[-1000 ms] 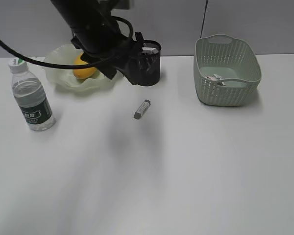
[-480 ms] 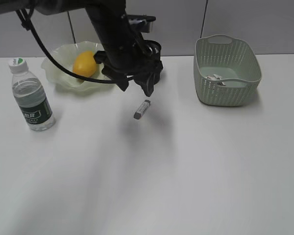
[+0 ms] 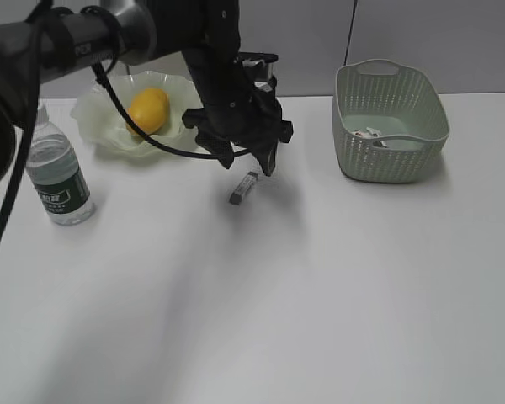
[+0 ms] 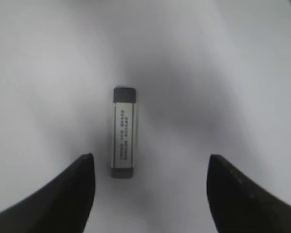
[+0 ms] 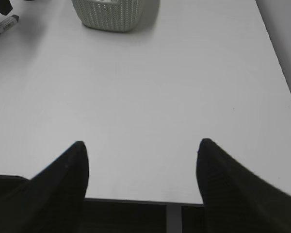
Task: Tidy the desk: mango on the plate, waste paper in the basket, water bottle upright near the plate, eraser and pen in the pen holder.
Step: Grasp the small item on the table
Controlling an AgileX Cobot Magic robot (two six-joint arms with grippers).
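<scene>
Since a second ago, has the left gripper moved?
Yes. The left gripper has shifted right and down, away from the plate, and now hangs open just above the eraser.

Bright even light, soft shadows on the desk [image 3: 337, 295], left wrist view blurred (fingers [image 4: 63, 194] especially)

The left arm [image 3: 109, 34] is matte black, with a rounded cylindrical link and a paler grey band at 1 joint; a thin black cable [image 3: 143, 135] loops alongside it toward the wrist; the left gripper [image 3: 246, 160] ends in 2 dark tapered fingers [image 4: 70, 199]; the right gripper [image 5: 140, 184] shows 2 matching black pointed fingers [image 5: 63, 179].
</scene>
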